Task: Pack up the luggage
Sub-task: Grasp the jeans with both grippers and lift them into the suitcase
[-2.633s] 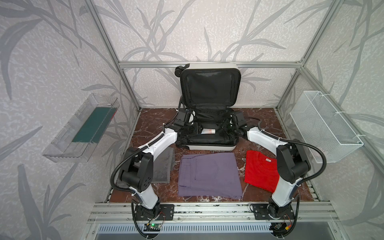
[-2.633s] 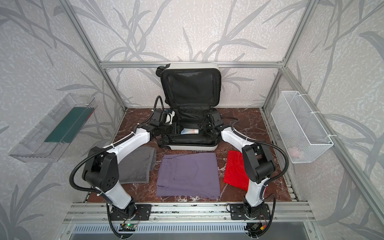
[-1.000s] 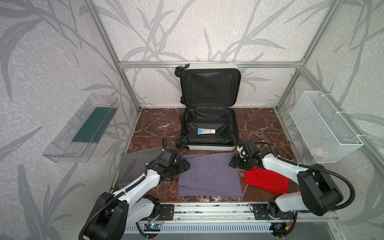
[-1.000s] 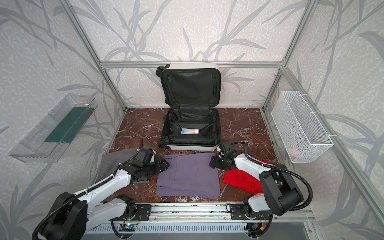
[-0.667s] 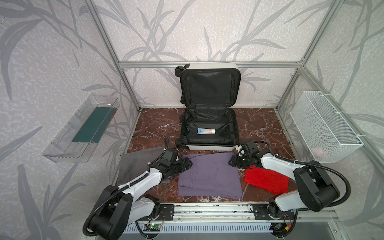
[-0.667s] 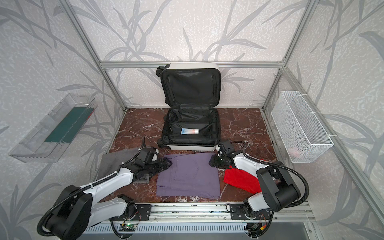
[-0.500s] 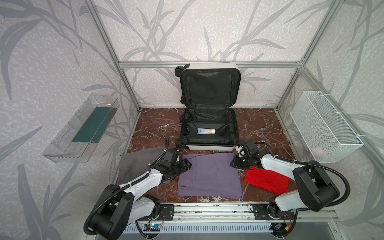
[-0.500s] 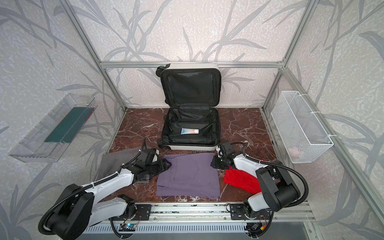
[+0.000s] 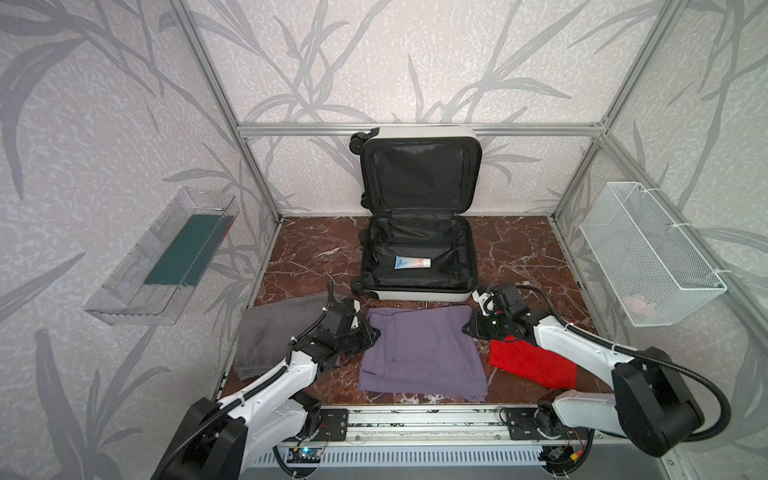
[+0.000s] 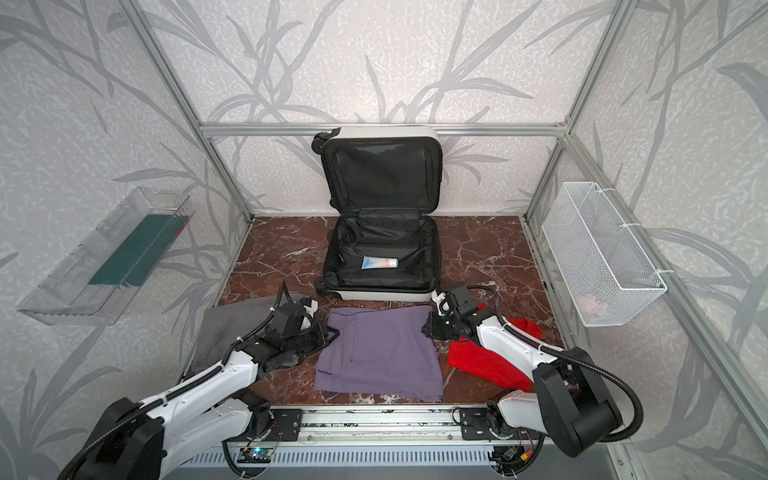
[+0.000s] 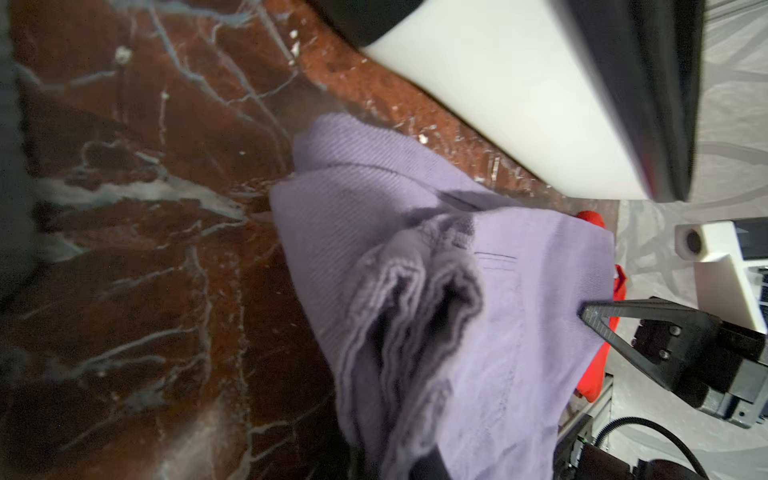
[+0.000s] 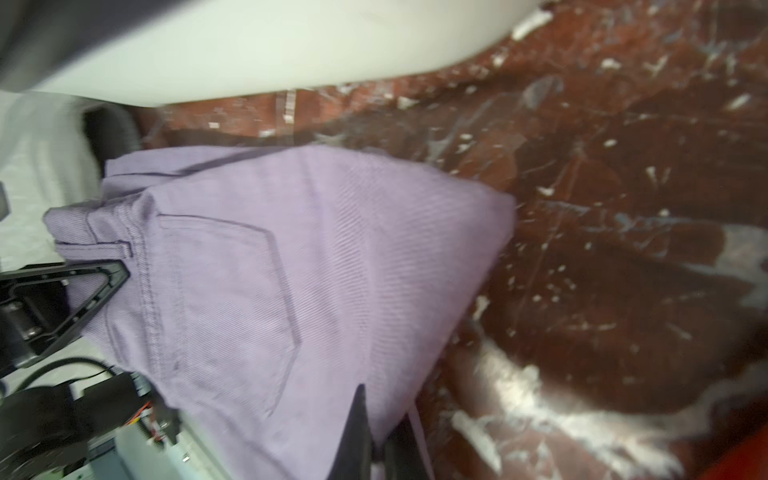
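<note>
- The luggage (image 9: 415,296) lies open at the back middle of the worktop (image 9: 519,257), lid up against the rear wall. A tube (image 9: 412,262) rests on its black lining.
- The clear tray (image 9: 124,307) on the left wall holds a dark green sheet (image 9: 183,253).
- The wire basket (image 9: 648,249) on the right wall holds something pinkish (image 9: 638,303), too small to name.
- The left pincer (image 9: 372,332) and right pincer (image 9: 468,328) each clamp a top corner of the purple trousers (image 9: 419,353), just in front of the luggage.

Pale leaf-patterned walls (image 9: 415,62), aluminium frame (image 9: 291,129), red-brown marble floor (image 9: 316,249), clear wall tray (image 9: 124,307), white wire basket (image 9: 648,257)
</note>
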`<action>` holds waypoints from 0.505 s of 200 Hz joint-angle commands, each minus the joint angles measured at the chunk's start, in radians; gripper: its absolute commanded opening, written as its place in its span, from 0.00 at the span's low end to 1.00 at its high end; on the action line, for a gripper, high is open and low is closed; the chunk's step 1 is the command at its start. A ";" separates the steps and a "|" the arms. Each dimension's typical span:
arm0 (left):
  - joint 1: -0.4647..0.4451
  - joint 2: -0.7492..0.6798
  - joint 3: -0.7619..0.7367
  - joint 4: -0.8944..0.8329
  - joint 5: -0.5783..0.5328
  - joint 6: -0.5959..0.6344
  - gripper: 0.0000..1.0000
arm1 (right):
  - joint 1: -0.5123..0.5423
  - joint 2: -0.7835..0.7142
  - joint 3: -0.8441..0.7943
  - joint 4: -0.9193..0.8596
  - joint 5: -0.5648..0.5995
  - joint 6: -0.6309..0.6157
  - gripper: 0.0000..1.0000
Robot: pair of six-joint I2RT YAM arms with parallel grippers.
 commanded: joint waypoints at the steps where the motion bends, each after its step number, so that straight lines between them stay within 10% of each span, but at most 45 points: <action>1: -0.012 -0.127 0.082 -0.121 -0.034 -0.021 0.00 | 0.013 -0.095 0.054 -0.129 -0.053 -0.027 0.00; 101: -0.010 -0.187 0.435 -0.306 -0.147 0.053 0.00 | 0.013 -0.173 0.380 -0.237 -0.072 -0.021 0.00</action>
